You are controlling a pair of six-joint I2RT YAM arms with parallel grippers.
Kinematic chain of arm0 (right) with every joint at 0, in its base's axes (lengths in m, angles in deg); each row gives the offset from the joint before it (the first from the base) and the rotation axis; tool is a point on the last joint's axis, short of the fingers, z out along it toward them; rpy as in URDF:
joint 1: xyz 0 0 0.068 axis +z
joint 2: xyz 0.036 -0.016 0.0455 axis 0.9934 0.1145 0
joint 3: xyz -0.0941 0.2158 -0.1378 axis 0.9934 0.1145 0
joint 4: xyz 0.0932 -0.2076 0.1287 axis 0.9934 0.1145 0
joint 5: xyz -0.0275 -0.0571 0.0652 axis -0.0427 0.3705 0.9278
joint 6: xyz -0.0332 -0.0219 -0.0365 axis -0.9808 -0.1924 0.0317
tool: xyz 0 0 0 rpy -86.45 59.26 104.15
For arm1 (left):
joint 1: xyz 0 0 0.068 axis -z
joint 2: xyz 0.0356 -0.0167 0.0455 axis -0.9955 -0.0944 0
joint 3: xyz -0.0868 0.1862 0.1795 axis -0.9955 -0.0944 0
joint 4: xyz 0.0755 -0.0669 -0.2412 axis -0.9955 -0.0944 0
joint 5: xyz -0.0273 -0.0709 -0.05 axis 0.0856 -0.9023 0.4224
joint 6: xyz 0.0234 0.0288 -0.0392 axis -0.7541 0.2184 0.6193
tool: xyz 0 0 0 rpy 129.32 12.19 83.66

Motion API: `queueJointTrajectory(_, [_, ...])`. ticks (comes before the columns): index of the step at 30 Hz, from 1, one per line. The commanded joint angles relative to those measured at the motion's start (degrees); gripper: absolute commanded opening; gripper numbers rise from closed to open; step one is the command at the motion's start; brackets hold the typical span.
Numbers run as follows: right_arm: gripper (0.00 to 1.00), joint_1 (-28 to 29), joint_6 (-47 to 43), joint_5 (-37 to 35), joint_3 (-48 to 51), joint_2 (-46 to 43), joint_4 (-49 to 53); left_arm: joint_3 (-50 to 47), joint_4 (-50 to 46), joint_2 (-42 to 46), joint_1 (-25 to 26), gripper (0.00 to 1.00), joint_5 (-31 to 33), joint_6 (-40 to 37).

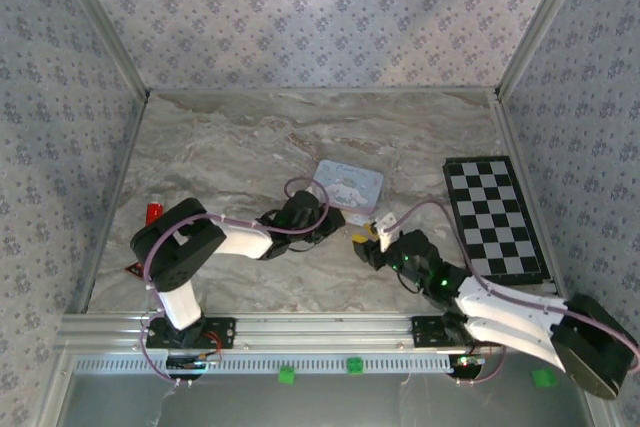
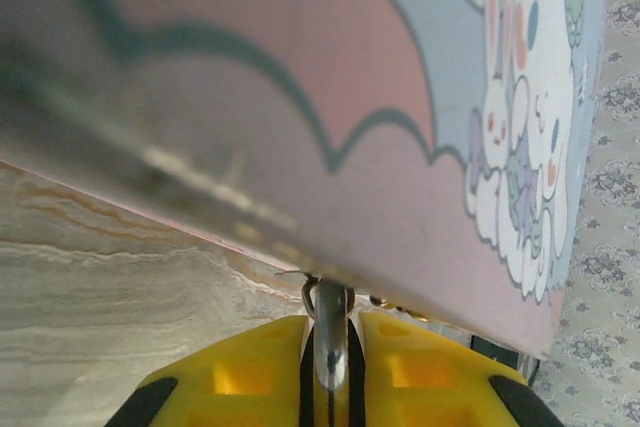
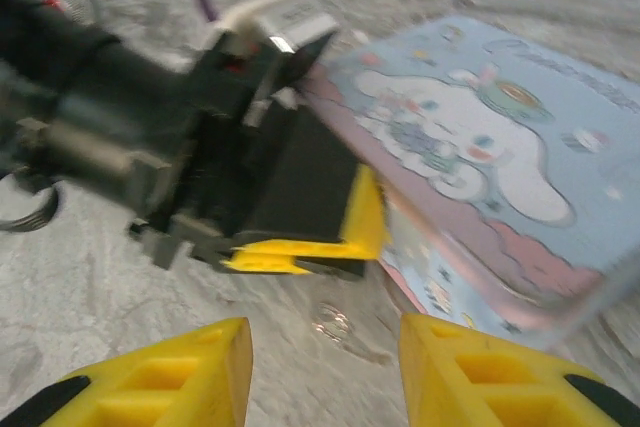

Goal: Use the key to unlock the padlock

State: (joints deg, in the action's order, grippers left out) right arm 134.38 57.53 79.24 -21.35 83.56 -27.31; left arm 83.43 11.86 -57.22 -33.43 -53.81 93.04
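**A:** Where's everything sitting? Mainly the claws and the padlock.

**B:** The left claw [image 1: 333, 219] is jammed right up against the near-left side of the tin [image 3: 480, 147], which lies flat around mid-table [image 1: 220, 157]. From its wrist cam the yellow fingers [image 2: 420, 362] are squeezed nearly together. They're pinching a slim silvery metal bit [image 2: 329, 337] that pokes up between them and touches the tin's lower edge.

**A:** So is that the padlock's loop?

**B:** Honestly can't tell. It could be the padlock's loop or it could be the key. It's too close and blurry, and I can't make out any dark block under it. Whatever it is, it's in the left claw at the tin's edge, not loose on the table.

**A:** And the right side?

**B:** The right claw [image 3: 325, 352] is low over the marble just near of the tin, pointing at the left claw, and the two are close but apart. Its fingers stand fairly wide with nothing between them. There's a small shiny thing [image 3: 331, 324] lying on the table just past its tips, between them and the left claw. It's too smeared to say what it is.

**A:** Anything else around?

**B:** There's a checkerboard [image 1: 495, 217] flat on the right, well apart from the tin. A red stick [image 1: 153, 211] sits at the far left edge behind the left arm.
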Motion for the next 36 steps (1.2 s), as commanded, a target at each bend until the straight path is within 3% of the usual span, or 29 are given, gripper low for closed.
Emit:
queueJointTrajectory(1, [0.44, 3.2, -8.6, -3.5, 1.7, 6.5, -14.0, -1.2, 2.9, 2.7, -1.0, 0.0, -1.1, 0.6])
queueJointTrajectory(4, [0.44, 7.0, -11.9, -7.4, -1.0, 12.9, -14.3, -2.3, 4.0, 3.3, -1.2, 0.0, -1.2, 0.8])
queueJointTrajectory(6, [0.44, 8.3, -13.2, -9.4, -0.7, 16.7, -19.9, -3.0, 4.6, 3.8, -1.5, 0.0, -1.3, 0.9])
queueJointTrajectory(20, [0.41, 9.8, -17.1, -13.1, -5.4, 31.4, -26.8, -5.7, 6.9, 4.9, -2.4, 0.0, -3.5, 1.1])
queueJointTrajectory(31, [0.38, 11.6, -24.3, -23.0, -7.8, 45.5, -40.7, -7.1, 9.2, 4.7, -3.5, 0.0, -4.8, 1.6])
queueJointTrajectory(36, [0.3, 11.9, -24.0, -24.0, -8.8, 47.2, -39.5, -7.1, 9.0, 4.9, -4.0, 0.0, -5.6, 1.5])
